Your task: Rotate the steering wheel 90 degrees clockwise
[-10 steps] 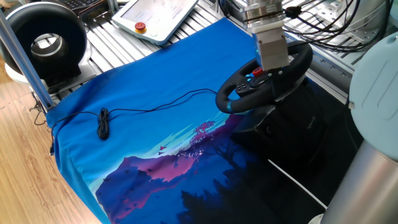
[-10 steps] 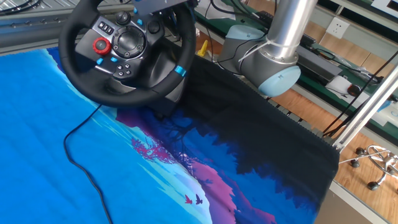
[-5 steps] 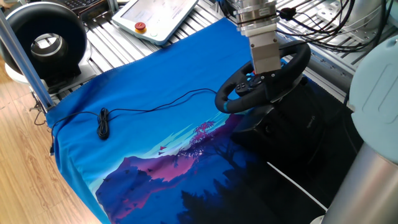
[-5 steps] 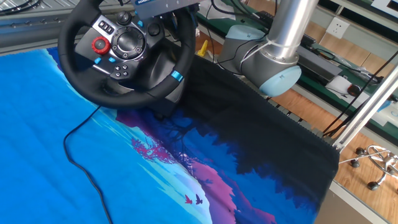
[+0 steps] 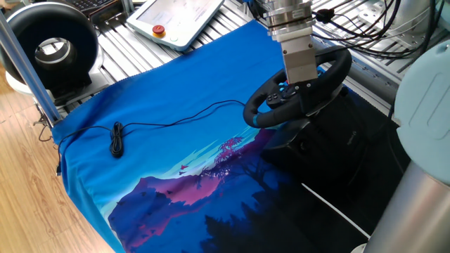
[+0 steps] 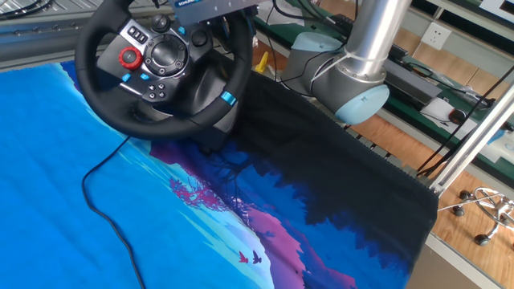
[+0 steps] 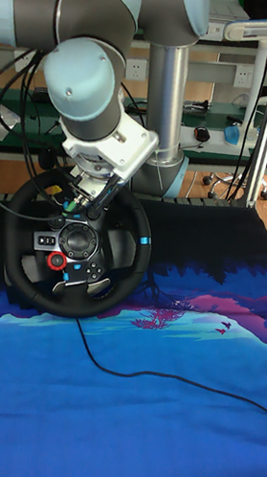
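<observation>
Fingers [image 7: 97, 204] reach down onto the steering wheel [image 7: 77, 250] near its top rim; whether they grip cannot be told. Above, the arm [image 7: 88, 81] bends over the blue cloth [image 7: 162, 408].

Steering wheel [image 7: 75, 246]: black rim, blue stripe, red and blue hub buttons. Cloth [image 5: 162, 140]: blue, with purple-pink mountain and tree print, shading to black. Cable [image 7: 176, 377]: black. Robot arm [image 7: 95, 7]: silver with pale blue joints.
</observation>
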`<act>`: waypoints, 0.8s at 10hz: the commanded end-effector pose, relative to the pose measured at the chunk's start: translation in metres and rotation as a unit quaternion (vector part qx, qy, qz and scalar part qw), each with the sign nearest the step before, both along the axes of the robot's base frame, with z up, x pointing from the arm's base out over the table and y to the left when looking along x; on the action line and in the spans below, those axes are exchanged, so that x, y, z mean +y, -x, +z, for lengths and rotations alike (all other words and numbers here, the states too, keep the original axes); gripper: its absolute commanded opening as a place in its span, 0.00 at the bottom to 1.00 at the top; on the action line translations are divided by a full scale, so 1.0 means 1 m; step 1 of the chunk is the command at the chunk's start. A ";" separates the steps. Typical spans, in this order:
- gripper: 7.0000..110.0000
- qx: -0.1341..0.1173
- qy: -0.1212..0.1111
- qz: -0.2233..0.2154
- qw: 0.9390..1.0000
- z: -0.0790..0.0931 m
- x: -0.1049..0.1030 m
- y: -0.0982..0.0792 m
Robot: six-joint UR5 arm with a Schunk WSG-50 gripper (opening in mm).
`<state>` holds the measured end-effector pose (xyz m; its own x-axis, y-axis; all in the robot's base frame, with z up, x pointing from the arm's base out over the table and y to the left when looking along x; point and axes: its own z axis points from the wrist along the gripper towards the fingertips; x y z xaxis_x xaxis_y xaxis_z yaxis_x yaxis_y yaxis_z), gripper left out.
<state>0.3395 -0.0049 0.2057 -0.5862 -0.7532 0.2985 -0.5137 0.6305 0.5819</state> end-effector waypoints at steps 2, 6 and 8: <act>0.36 -0.001 -0.021 0.008 1.000 0.007 0.003 -0.002; 0.57 0.004 -0.012 0.015 1.000 0.029 -0.002 -0.012; 0.57 -0.008 0.012 0.021 1.000 0.033 -0.007 -0.026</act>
